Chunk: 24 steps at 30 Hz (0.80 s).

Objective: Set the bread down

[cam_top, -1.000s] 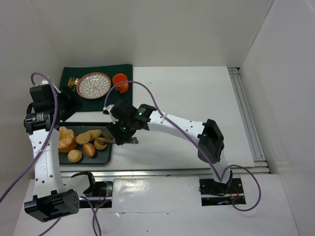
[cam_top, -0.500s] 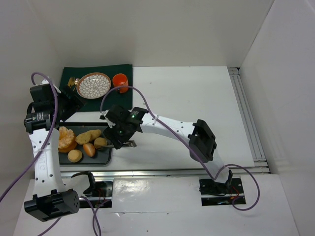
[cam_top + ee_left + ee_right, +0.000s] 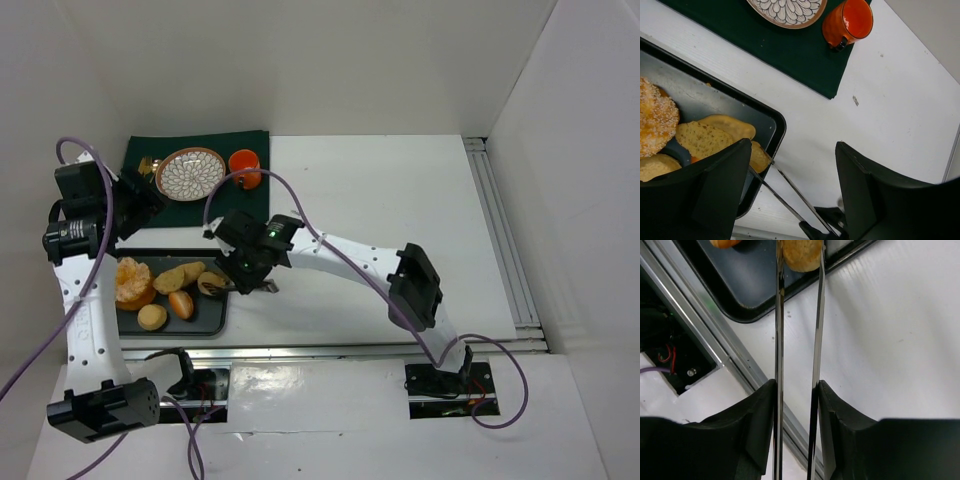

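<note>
While we looked down on the white table (image 3: pixel 400 190), its left end carried the largest items: a dark green cloth (image 3: pixel 250 142) at the back and a dark baking tray (image 3: pixel 205 320) in front of it. A round plate (image 3: pixel 190 172) with a petal pattern sat on the cloth. We saw the left gripper (image 3: pixel 792 150) hovering high over the cloth's left end, its fingers well apart and empty. The right gripper (image 3: pixel 796 385) was clamped on long metal tongs (image 3: pixel 779 330). The bread (image 3: pixel 178 276) lay in the tray: a sesame-seeded bun (image 3: pixel 133 282) at the left, with oval and round rolls beside it. An orange cup (image 3: pixel 244 165) stood just beside the plate's right rim. The tongs' tips pinched one small tan roll (image 3: pixel 800 252) at the tray's right edge; we could not tell whether it was lifted.
</note>
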Each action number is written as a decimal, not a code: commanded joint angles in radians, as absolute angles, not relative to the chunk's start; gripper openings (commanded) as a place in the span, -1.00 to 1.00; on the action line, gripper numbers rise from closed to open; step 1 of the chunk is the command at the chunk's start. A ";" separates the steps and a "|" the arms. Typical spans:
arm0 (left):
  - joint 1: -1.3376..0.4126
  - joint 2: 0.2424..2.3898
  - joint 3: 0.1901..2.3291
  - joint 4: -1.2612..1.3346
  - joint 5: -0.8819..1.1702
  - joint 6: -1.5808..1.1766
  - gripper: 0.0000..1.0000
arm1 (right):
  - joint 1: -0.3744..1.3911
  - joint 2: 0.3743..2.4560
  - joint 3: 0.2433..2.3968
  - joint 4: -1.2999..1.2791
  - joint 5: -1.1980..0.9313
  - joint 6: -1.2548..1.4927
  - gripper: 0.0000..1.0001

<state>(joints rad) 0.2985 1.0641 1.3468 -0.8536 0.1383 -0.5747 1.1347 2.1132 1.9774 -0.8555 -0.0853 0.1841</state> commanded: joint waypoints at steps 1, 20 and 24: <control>0.304 1.104 1.429 -0.863 0.091 -0.560 0.61 | 1.120 1.950 1.990 -0.867 -0.034 0.173 -0.14; 0.313 1.134 1.546 -0.917 0.054 -0.672 0.61 | 0.873 2.342 2.421 -0.445 -0.093 0.219 -0.17; 0.313 1.134 1.528 -0.917 0.043 -0.672 0.61 | 0.838 2.406 2.376 -0.229 -0.155 0.228 -0.11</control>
